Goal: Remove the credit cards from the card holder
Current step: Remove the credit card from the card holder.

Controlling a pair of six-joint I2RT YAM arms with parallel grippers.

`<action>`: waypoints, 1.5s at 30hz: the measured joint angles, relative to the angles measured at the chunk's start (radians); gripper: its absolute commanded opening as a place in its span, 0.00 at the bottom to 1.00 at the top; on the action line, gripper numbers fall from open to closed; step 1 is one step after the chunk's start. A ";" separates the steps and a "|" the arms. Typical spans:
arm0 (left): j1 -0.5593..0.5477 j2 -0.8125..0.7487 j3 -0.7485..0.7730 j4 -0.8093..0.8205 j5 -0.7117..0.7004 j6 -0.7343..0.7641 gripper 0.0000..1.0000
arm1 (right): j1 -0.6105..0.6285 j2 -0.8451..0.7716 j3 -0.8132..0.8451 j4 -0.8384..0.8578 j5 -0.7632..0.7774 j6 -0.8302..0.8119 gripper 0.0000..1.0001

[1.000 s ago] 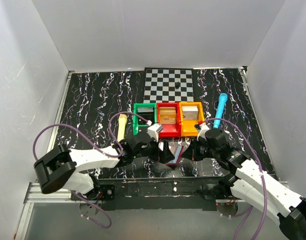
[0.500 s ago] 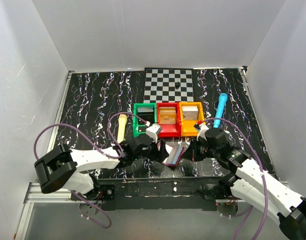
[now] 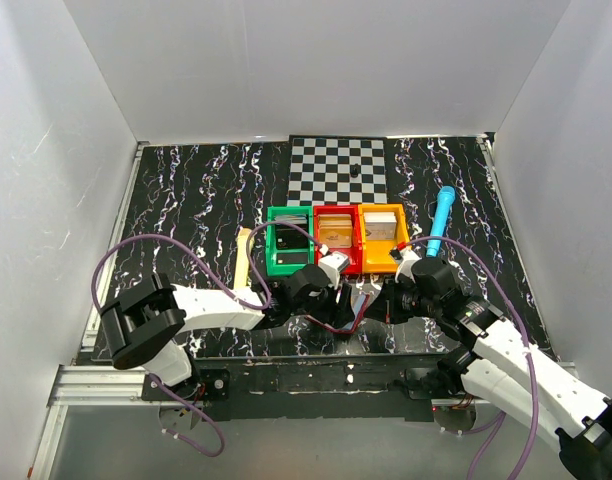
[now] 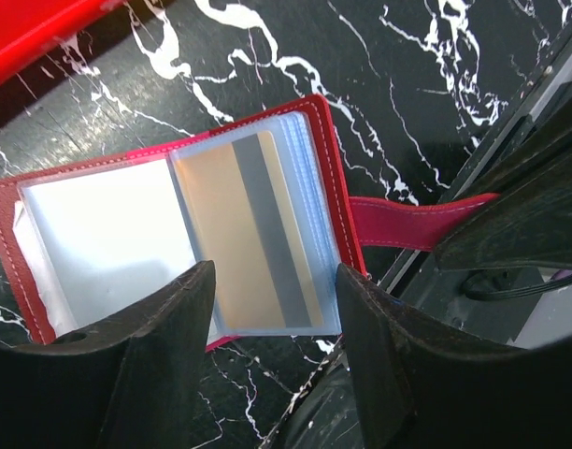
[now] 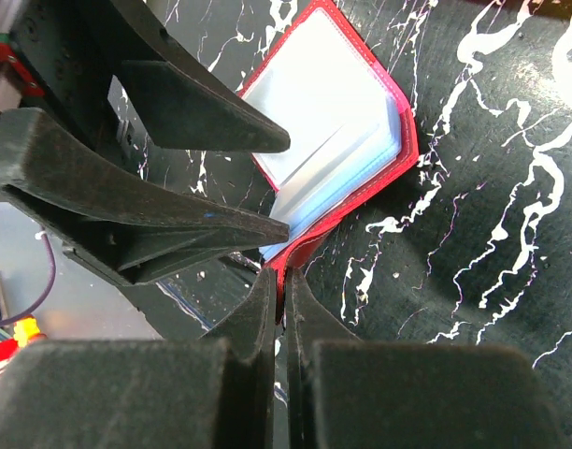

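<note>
Red card holder [image 4: 108,234], opened.
Strap [image 4: 407,220] was pinched in right gripper [image 5: 279,285]; left gripper [image 4: 272,281] stood half-spread astride gold card [image 4: 235,234].

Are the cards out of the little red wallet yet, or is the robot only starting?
Just starting. Done: the dark red bifold card holder lies open, its red strap pinched by the shut right gripper. In hand: the left gripper, jaws open, straddles a gold card with a grey stripe, inside its clear sleeve. Left: pulling it out, then any others; no card is out yet.
</note>
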State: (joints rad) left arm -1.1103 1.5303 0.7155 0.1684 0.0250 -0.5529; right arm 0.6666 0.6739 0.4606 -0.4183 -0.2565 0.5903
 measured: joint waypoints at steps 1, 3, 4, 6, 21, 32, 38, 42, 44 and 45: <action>0.000 0.007 0.003 -0.006 0.006 -0.001 0.53 | 0.000 0.000 0.000 0.000 0.000 0.000 0.01; 0.000 0.016 0.006 -0.012 0.016 -0.002 0.52 | 0.000 0.000 0.000 0.000 0.000 -0.001 0.01; -0.001 0.020 0.008 -0.013 0.019 -0.003 0.50 | 0.000 0.000 0.000 -0.001 0.000 -0.002 0.01; -0.002 0.021 0.011 -0.016 0.022 -0.005 0.45 | 0.000 0.000 0.000 -0.002 0.000 -0.003 0.01; -0.006 0.035 0.027 -0.038 0.016 -0.021 0.38 | 0.000 -0.005 0.000 -0.021 0.008 -0.010 0.01; -0.006 0.019 0.027 -0.084 -0.046 -0.032 0.48 | 0.000 -0.007 0.000 -0.024 0.010 -0.012 0.01; -0.006 0.003 0.026 -0.096 -0.064 -0.035 0.54 | 0.000 -0.007 0.000 -0.024 0.011 -0.012 0.01; -0.006 -0.020 0.026 -0.109 -0.083 -0.038 0.59 | 0.000 -0.008 0.000 -0.024 0.011 -0.013 0.01; -0.006 -0.032 0.026 -0.116 -0.098 -0.040 0.63 | 0.000 -0.008 0.000 -0.024 0.011 -0.013 0.01; -0.006 -0.038 0.026 -0.121 -0.108 -0.042 0.65 | 0.000 -0.008 0.000 -0.024 0.011 -0.014 0.01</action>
State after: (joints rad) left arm -1.1168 1.4925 0.7414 0.0479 -0.0830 -0.5949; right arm 0.6666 0.6662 0.4603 -0.4427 -0.2459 0.5766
